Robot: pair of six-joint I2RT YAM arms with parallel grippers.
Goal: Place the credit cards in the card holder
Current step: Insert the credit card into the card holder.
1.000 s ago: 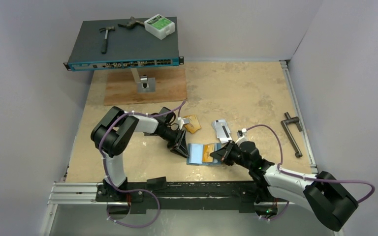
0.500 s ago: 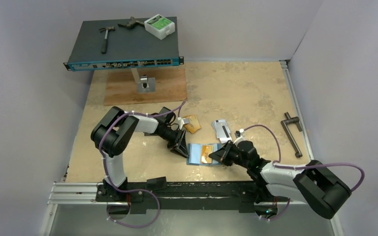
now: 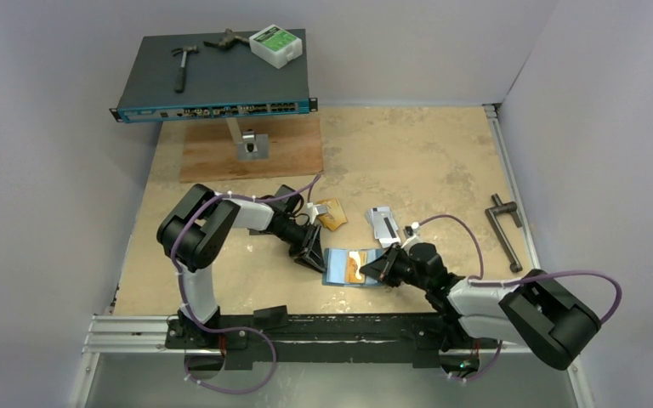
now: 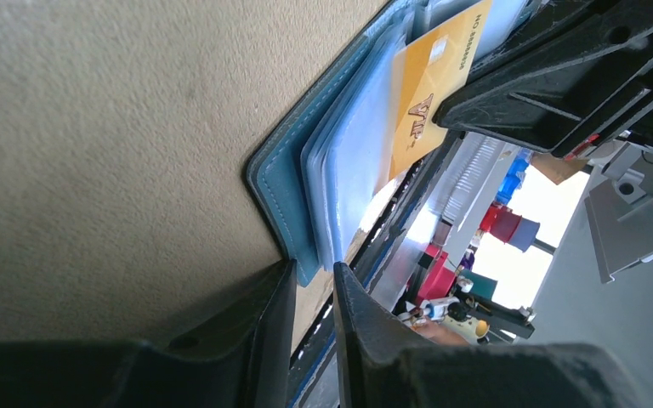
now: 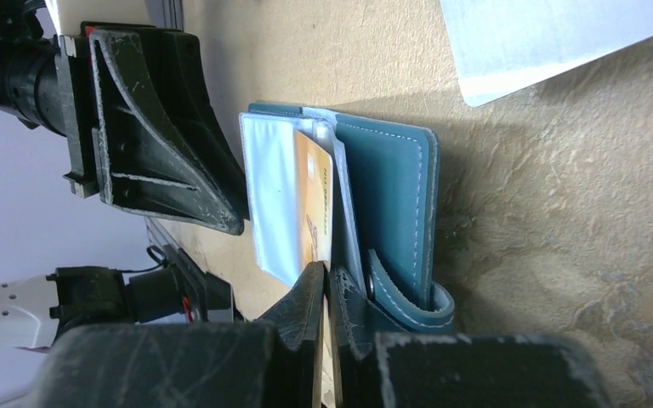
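Observation:
The teal card holder (image 3: 337, 265) lies open on the table, its pale pockets up. My right gripper (image 3: 380, 265) is shut on an orange-gold credit card (image 3: 357, 265), whose far end sits among the pocket sheets (image 5: 313, 204). In the right wrist view, the gripper (image 5: 330, 270) pinches the card's edge beside the holder's teal cover (image 5: 391, 195). My left gripper (image 3: 316, 259) is at the holder's left edge. The left wrist view shows that gripper (image 4: 313, 268) closed on a corner of the holder (image 4: 289, 170). Another orange-gold card (image 3: 332, 214) and silver-grey cards (image 3: 383, 223) lie behind.
A dark network switch (image 3: 217, 76) on a stand at the back left carries a hammer (image 3: 183, 66) and a white box (image 3: 276, 44). A wooden board (image 3: 251, 149) lies beneath it. A black handle tool (image 3: 506, 229) rests at the right edge. Walls enclose the table.
The right arm's rear links have swung in toward the holder, while its gripper has kept the orange card at the pockets. The left arm has stayed put.

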